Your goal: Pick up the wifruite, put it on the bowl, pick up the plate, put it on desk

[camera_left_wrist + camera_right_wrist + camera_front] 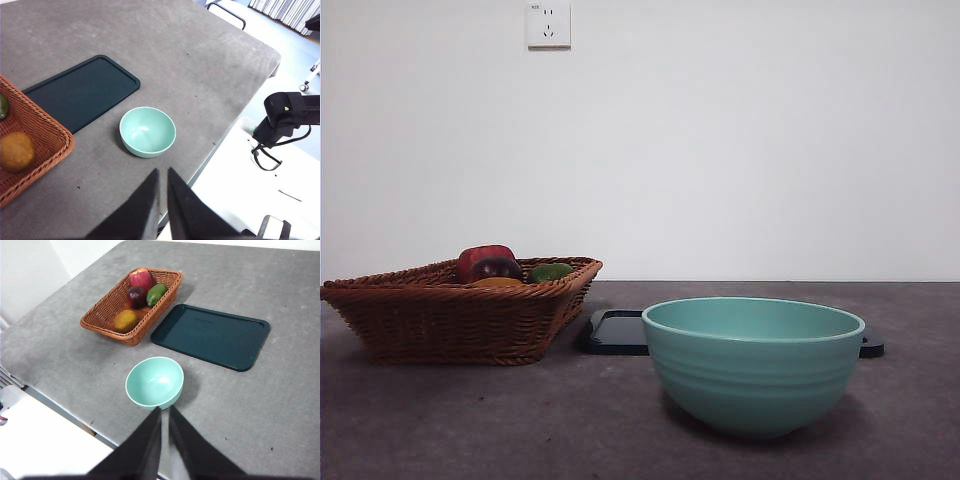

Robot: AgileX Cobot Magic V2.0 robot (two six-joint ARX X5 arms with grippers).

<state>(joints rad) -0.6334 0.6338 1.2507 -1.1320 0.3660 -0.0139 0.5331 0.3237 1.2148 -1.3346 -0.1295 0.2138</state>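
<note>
Still, nothing is underway: the wifruite (125, 320) is lying in the wicker basket (102, 322), at ten o'clock from the empty bowl (154, 382), while left gripper (162, 182) and right gripper (165, 421) are hanging high, jaws nearly closed, holding nothing

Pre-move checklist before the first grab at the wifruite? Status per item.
1. wifruite in sight and unobstructed from above: ok. It lies in the wicker basket, right beside the other fruit.
2. bowl empty and upright: ok.
3. bowl standing on bare desk, apart from the basket and the dark tray: ok.
4. left gripper empty: ok, nothing between its fingers, jaws nearly together.
5. right gripper empty: ok, same state.
6. Jaws opened for the grasp: not ok, both need opening first.
</note>
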